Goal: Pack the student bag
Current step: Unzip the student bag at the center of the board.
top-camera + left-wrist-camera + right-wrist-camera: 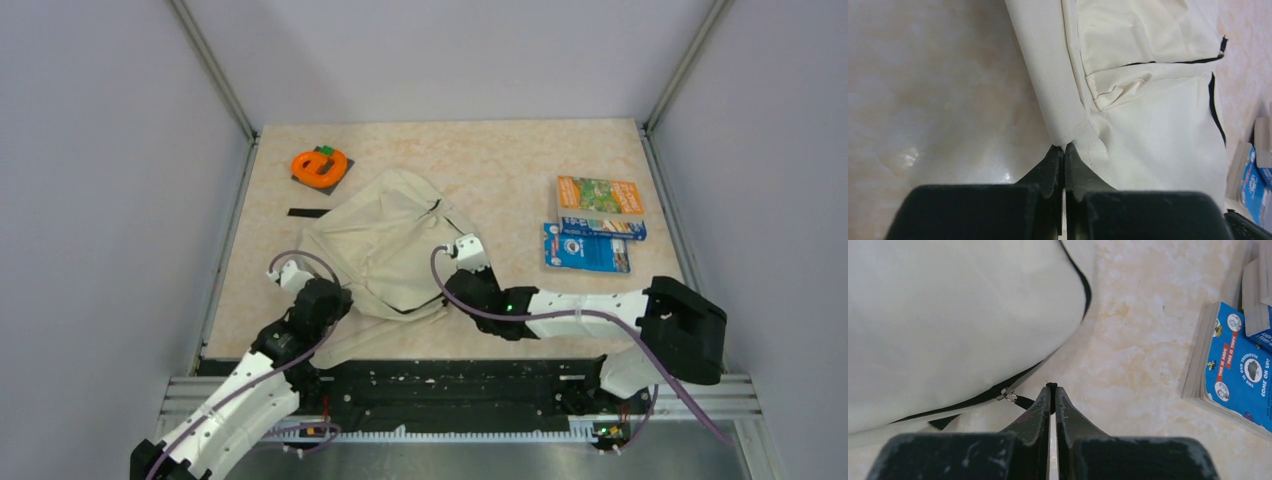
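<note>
The cream student bag (385, 250) lies crumpled in the middle of the table, with black zipper trim along its edges. My left gripper (340, 300) is at the bag's near left corner. In the left wrist view its jaws (1064, 147) are pressed together on a fold of the bag's fabric (1148, 130). My right gripper (450, 295) is at the bag's near right edge. There, in the right wrist view, the gripper (1051, 387) is shut on the black zipper pull tab (1023, 401), which hangs from the metal slider (1007, 395) on the bag (948, 315).
A blue booklet (587, 247) and an orange book (600, 195) lie stacked at the right; the blue booklet (1238, 370) shows near the right gripper. An orange ring-shaped object (320, 165) on a dark square sits at the back left. A black strip (307, 212) lies beside the bag.
</note>
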`<state>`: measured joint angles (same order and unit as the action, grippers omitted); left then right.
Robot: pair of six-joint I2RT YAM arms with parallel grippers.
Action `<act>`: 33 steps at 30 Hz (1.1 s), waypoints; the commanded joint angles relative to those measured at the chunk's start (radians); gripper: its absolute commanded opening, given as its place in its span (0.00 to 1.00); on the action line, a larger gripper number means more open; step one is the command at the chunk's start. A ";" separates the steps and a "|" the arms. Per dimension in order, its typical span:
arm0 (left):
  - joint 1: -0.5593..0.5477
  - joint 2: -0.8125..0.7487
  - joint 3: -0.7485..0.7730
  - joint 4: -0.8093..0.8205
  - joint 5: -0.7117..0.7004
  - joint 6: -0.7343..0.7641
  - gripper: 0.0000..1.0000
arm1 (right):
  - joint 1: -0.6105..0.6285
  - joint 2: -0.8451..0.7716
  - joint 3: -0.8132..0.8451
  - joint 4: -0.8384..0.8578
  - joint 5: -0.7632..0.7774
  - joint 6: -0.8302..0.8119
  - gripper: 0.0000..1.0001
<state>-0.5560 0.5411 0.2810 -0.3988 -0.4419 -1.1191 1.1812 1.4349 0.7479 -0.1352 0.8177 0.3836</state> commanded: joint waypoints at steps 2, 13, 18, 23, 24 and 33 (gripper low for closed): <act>0.157 -0.014 0.076 -0.037 0.027 0.138 0.00 | -0.114 -0.015 -0.008 0.057 -0.010 -0.069 0.00; 0.212 0.054 0.210 -0.077 0.113 0.337 0.55 | -0.212 -0.072 -0.024 0.188 -0.233 -0.120 0.00; 0.117 0.110 0.296 -0.096 0.109 0.442 0.65 | -0.241 -0.100 -0.049 0.221 -0.311 -0.101 0.00; -0.110 0.207 0.252 0.185 0.202 0.570 0.67 | -0.288 -0.121 -0.079 0.260 -0.406 -0.069 0.00; -0.142 0.244 0.249 0.245 0.237 0.595 0.67 | -0.295 -0.125 -0.084 0.265 -0.425 -0.064 0.00; -0.360 0.555 0.287 0.647 0.308 0.911 0.68 | -0.338 -0.175 -0.117 0.282 -0.517 -0.034 0.00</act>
<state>-0.8658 1.0050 0.5449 -0.0135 -0.1883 -0.3935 0.8673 1.3064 0.6388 0.1013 0.3454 0.3271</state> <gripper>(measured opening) 0.668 0.008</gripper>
